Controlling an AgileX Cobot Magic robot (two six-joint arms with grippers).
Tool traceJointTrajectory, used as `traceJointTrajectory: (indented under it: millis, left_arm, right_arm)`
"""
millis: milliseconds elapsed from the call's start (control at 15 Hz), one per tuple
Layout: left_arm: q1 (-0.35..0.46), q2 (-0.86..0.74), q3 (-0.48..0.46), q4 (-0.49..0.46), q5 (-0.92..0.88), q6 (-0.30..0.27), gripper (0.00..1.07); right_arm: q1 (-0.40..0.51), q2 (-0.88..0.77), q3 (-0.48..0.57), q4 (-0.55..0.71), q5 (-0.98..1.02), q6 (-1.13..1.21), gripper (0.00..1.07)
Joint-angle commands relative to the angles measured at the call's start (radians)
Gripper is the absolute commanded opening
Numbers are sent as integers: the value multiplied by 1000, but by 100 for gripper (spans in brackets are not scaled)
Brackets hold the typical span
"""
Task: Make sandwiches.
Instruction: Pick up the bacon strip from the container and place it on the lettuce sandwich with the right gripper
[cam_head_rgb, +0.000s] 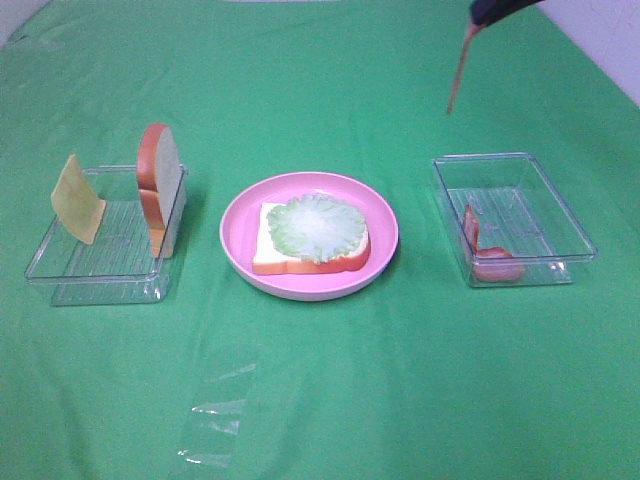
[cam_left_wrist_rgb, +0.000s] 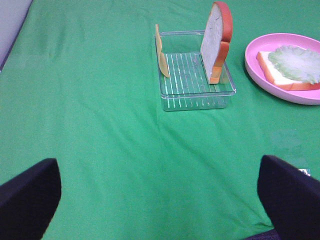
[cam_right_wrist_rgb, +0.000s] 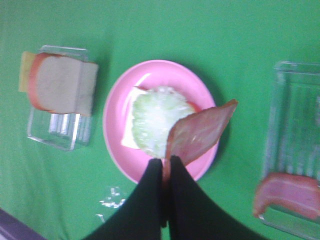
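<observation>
On the pink plate (cam_head_rgb: 238, 225) lies a bread slice (cam_head_rgb: 268, 248) topped with pale green lettuce (cam_head_rgb: 317, 228). My right gripper (cam_right_wrist_rgb: 165, 167) is shut on a bacon strip (cam_right_wrist_rgb: 197, 132), hanging high over the table's back right; the strip (cam_head_rgb: 461, 68) dangles below the gripper's tip. Another bacon strip (cam_head_rgb: 490, 258) lies in the right clear box (cam_head_rgb: 560, 215). In the left clear box (cam_head_rgb: 95, 265) a bread slice (cam_head_rgb: 158, 185) and a yellow cheese square (cam_head_rgb: 77, 198) stand on edge. My left gripper (cam_left_wrist_rgb: 160, 200) is open, high over bare cloth, short of that box (cam_left_wrist_rgb: 197, 95).
A green cloth covers the whole table. A crumpled bit of clear plastic (cam_head_rgb: 215, 420) lies near the front edge. The plate (cam_left_wrist_rgb: 260, 67) sits between the two boxes.
</observation>
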Motion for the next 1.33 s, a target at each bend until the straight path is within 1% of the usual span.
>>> traceJointTrajectory:
  millis: [67, 267, 333, 400, 467, 533, 733, 933, 1000, 1067, 1200, 1333]
  left_arm:
    - [-2, -1, 1, 2, -4, 1, 100]
    - [-2, -1, 1, 2, -4, 1, 100]
    - [-2, -1, 1, 2, -4, 1, 100]
    - [-2, -1, 1, 2, -4, 1, 100]
    - [-2, -1, 1, 2, -4, 1, 100]
    - [-2, -1, 1, 2, -4, 1, 100]
    - [-2, -1, 1, 2, -4, 1, 100]
    - [-2, -1, 1, 2, -4, 1, 100]
    - [-2, -1, 1, 2, -4, 1, 100]
    - [-2, -1, 1, 2, -4, 1, 100]
    - [-2, -1, 1, 2, -4, 1, 100]
    - [-2, -1, 1, 2, -4, 1, 100]
  right_arm:
    - [88, 29, -5, 49, -55, -5, 0]
    - [232, 96, -5, 79, -134, -8, 0]
    - [272, 121, -5, 86, -163, -15, 0]
    - [291, 135, -5, 89, -177, -19, 0]
    - [357, 188, -5, 94, -231, -28, 0]
    - [378, 209, -5, 98, -246, -28, 0]
    - [388, 276, -5, 118, -270, -30, 0]
    - [387, 328, -5, 97, -285, -32, 0]
    - [387, 342, -5, 63, -284, -32, 0]
    - [387, 347, -5, -29, -276, -30, 0]
    - [386, 347, -5, -100, -275, -22, 0]
    - [386, 347, -5, -216, -275, 22, 0]
